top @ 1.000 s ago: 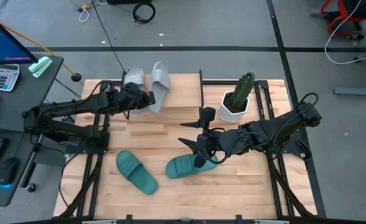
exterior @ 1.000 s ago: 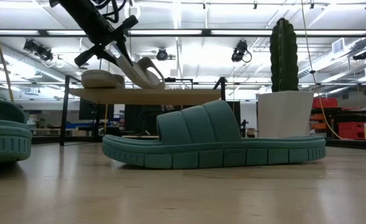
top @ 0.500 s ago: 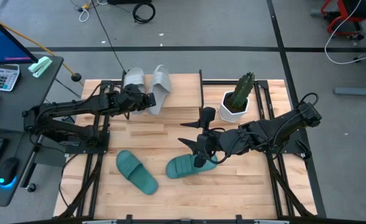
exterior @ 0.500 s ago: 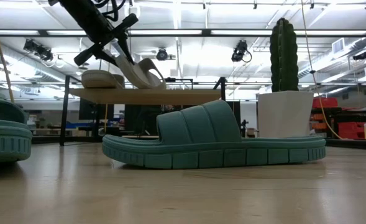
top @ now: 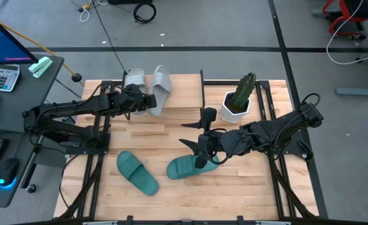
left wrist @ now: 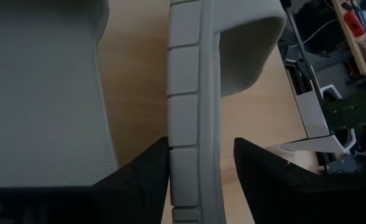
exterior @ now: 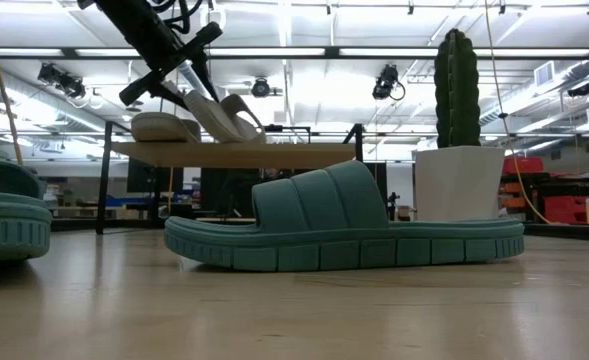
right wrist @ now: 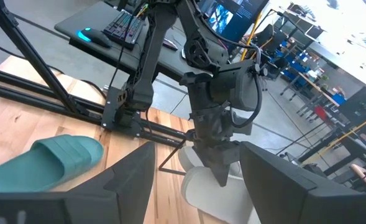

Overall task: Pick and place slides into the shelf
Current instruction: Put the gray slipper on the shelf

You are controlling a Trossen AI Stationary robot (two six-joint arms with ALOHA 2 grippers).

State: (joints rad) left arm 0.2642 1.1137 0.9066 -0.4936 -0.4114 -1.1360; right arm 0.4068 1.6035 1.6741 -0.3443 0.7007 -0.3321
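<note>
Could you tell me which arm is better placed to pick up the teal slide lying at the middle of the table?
The right. Its gripper hangs open high over that teal slide, while the left gripper is across the table at the shelf, its fingers either side of a tilted grey slide.

- Left arm (top: 71, 115): matte black, built of tubular links with boxy joint housings; black cables loop loosely along its upper side
- Right arm (top: 277, 128): the same dark finish; a thin black cable arcs above its outer joint
- Left gripper (left wrist: 198, 180): two flat, dark fingers (left wrist: 139, 183) with tapered tips
- Right gripper (right wrist: 195, 180): two broad black fingers (right wrist: 130, 177), smooth and unmarked
</note>
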